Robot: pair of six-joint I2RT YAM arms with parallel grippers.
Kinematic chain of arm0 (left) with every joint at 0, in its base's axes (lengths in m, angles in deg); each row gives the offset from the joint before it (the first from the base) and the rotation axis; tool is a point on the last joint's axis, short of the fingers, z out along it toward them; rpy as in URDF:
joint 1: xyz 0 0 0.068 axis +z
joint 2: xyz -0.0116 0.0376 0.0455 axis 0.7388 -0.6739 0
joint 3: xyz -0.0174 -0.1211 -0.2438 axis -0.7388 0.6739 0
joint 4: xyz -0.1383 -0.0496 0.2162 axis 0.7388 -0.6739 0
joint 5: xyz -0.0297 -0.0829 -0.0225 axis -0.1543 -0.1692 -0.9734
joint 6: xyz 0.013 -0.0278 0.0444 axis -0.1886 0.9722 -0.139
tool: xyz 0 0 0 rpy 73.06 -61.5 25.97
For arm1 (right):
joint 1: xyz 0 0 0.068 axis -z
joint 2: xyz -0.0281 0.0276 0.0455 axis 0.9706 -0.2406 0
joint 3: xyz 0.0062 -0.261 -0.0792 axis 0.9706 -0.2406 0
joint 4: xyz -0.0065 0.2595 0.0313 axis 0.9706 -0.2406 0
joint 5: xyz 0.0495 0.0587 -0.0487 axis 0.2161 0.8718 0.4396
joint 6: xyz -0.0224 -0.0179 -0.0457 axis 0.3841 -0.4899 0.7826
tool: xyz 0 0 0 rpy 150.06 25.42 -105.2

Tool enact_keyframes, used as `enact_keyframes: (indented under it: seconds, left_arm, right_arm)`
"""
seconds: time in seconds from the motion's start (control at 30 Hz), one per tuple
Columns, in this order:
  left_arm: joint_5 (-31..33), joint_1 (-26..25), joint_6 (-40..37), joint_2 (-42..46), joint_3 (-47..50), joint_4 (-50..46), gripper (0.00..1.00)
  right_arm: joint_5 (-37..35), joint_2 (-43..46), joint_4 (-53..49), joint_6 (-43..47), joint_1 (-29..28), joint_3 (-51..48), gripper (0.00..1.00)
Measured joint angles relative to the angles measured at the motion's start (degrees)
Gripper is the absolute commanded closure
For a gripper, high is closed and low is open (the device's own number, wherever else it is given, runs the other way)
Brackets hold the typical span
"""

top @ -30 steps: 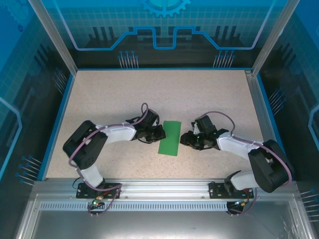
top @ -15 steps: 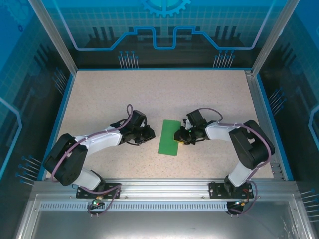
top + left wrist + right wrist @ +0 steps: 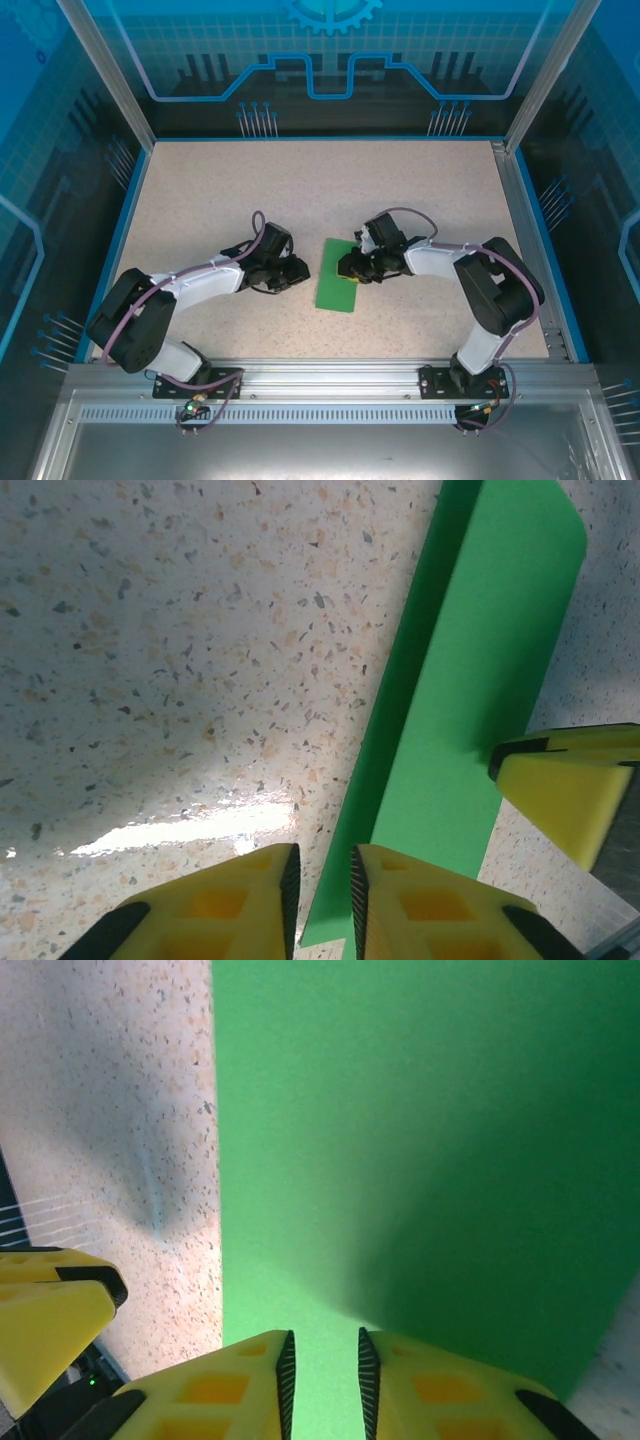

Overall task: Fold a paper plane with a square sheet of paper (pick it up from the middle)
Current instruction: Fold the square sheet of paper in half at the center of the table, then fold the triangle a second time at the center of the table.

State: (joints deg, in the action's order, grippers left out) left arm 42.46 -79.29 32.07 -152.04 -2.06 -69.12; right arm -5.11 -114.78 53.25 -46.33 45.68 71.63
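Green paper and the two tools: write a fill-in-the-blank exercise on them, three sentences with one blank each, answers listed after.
1. The sheet of paper lying folded on the speckled table is ____ in colour.
2. The left tool and the right tool both have fingers coloured ____.
3. In the top view, the tool whose tip overlaps the paper is the ____ one.

Missing words: green; yellow; right.
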Motion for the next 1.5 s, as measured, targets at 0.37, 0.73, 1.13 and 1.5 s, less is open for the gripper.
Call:
enact_keyframes:
  seconds: [0.37,0.73,1.13,1.5]
  left_arm:
    - [-3.9,0.0,0.4,-3.0,0.0,4.1,0.49]
    - [-10.0,0.0,1.0,-9.0,-0.2,10.9,0.45]
    - [-14.8,0.0,2.2,-12.7,-1.9,15.6,0.53]
    - [-19.5,0.0,3.7,-15.0,-2.0,20.3,0.65]
  right_arm:
    - [-7.2,6.4,-7.4,1.2,3.7,-4.3,0.65]
    - [-3.8,5.4,-3.7,0.5,3.4,-6.4,0.63]
    - [-2.8,6.6,-0.7,0.6,3.4,-8.7,0.62]
    - [-2.8,8.4,-0.4,0.8,3.4,-9.0,0.62]
